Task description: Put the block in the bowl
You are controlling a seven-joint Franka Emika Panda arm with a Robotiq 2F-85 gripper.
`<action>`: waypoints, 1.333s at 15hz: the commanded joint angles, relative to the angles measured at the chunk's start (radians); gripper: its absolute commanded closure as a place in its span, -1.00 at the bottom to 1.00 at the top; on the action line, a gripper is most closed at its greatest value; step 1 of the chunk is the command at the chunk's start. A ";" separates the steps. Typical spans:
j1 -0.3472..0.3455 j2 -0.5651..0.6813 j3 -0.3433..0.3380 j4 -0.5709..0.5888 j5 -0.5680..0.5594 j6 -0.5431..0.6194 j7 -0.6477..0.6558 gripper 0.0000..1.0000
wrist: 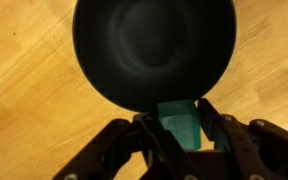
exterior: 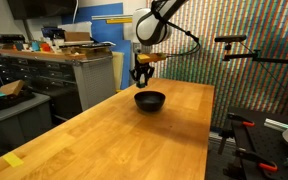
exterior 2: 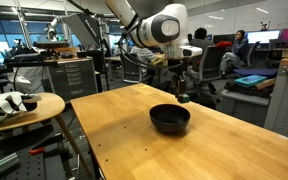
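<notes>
The black bowl (exterior: pixel 150 100) sits on the wooden table toward its far end; it also shows in an exterior view (exterior 2: pixel 170 119) and fills the top of the wrist view (wrist: pixel 154 50). My gripper (exterior: pixel 141 80) hangs just above and behind the bowl's rim, seen too in an exterior view (exterior 2: pixel 183 97). In the wrist view the gripper (wrist: pixel 181 128) is shut on a green block (wrist: pixel 182 125), held over the bowl's near edge.
The wooden table (exterior: pixel 114 135) stretches toward the camera. A yellow tape mark (exterior: pixel 14 160) lies near its front corner. Cabinets and a workbench (exterior: pixel 74 65) stand behind it. A round side table (exterior 2: pixel 24 108) with clutter stands beside the table.
</notes>
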 commanded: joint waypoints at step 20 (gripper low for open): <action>0.018 -0.102 0.028 -0.331 -0.010 0.252 0.115 -0.54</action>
